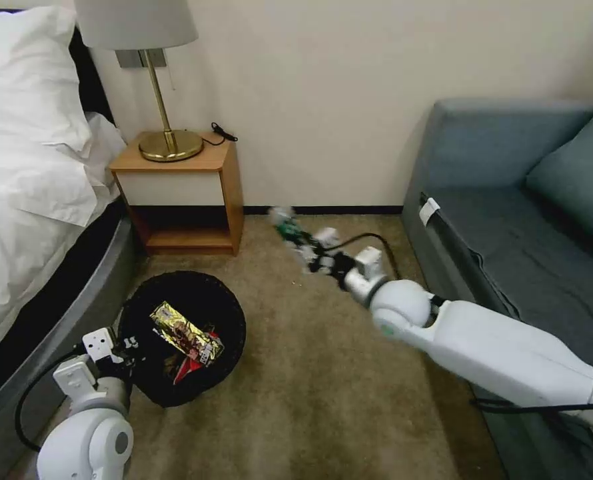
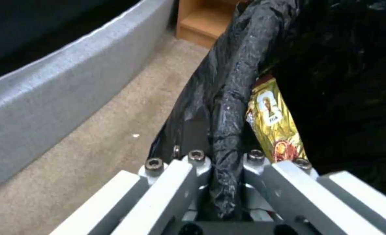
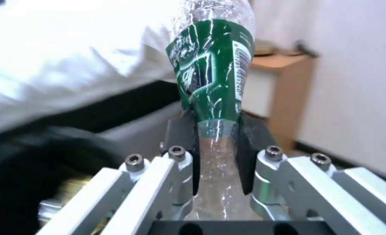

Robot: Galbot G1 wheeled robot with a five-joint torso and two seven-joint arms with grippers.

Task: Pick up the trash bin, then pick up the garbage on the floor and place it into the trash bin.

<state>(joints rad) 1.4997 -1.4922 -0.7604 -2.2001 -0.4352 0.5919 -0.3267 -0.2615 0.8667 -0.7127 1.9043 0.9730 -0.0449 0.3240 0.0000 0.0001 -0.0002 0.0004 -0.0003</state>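
left claw (image 2: 225, 169) pinching trash bin (image 1: 226, 313) rim, near left | right claw (image 3: 217, 153) gripping bottle (image 3: 212, 75), mid-air, far right of bin

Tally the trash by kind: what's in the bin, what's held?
Gold wrapper, in bin: 1
Red packet, in bin: 1
Bottle, held by right tool: 1
Total: 3
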